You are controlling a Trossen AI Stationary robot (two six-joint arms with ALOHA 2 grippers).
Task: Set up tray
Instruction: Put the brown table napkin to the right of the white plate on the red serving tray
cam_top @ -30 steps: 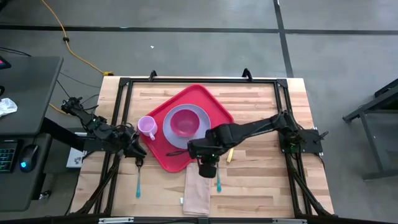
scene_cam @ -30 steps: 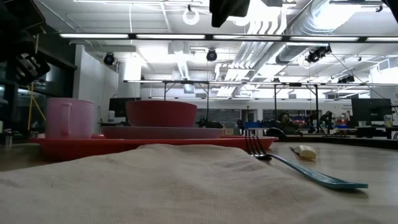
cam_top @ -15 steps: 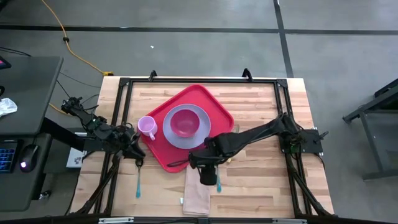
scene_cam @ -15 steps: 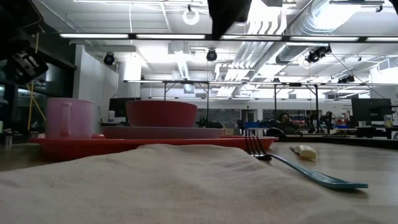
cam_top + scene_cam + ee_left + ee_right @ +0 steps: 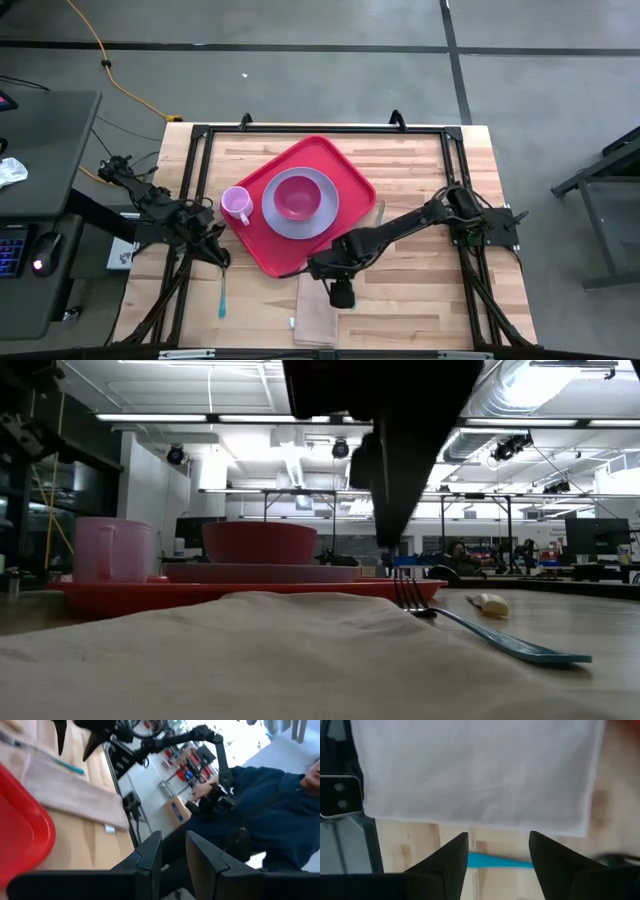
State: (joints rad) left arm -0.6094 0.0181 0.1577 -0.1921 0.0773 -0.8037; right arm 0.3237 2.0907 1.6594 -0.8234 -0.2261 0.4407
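Now right pincer (image 5: 342, 296) open over napkin (image 5: 317, 312), beside tray (image 5: 345, 165).

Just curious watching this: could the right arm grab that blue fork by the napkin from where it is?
Probably yes. The right gripper hangs open right above the blue fork, whose handle shows between its fingers, beside the napkin, with nothing in between.

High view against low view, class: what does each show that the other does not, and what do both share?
Only the high view shows the left gripper beside the tray's left edge and a blue utensil near it. Only the low view shows the fork's tines and a small pale piece behind them. Both show the red tray carrying the plate, bowl and pink cup.
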